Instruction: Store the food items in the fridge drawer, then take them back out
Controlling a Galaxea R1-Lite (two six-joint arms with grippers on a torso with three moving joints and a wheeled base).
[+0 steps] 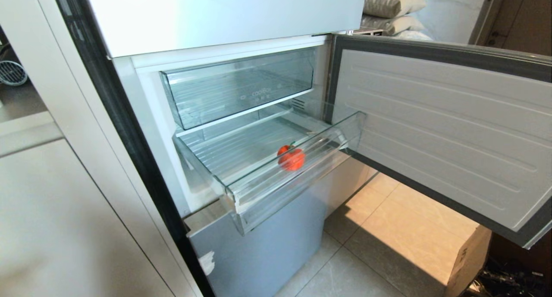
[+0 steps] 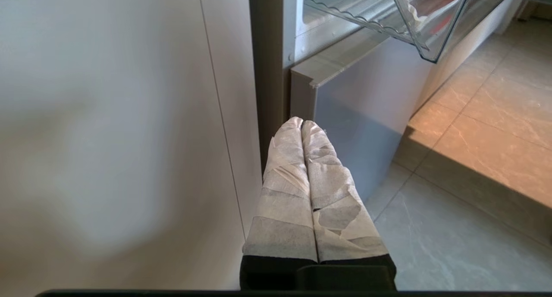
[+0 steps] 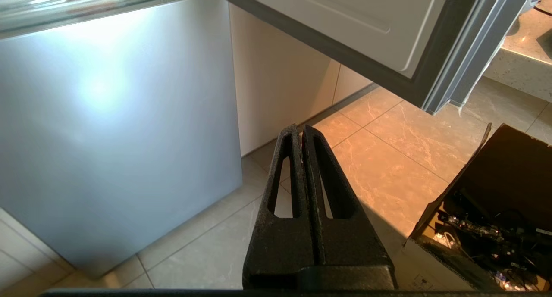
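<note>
Looking down at the fridge drawer (image 1: 267, 159), we see it pulled out under the taller clear bin (image 1: 241, 88), with the fridge door (image 1: 440, 129) swung open beside it. The food item (image 1: 291, 157) — one red round pepper with a little green stem — sits inside the drawer, close behind its front lip and nearer the door end. Both of our arms hang low, below the drawer. Our left pincer (image 2: 302, 123), wrapped in pale tape, is pressed together in front of the grey panel (image 2: 362, 111) under the drawer. Our right pincer (image 3: 300, 131) is black, pressed together too, holding nothing, over the floor (image 3: 388, 150) near the cardboard box (image 3: 496, 211). So the food lies up and above both pincers. We think the right one is nearer, since the food sits toward the door side. Round things have no long side, so any turn of the pincer should do.
</note>
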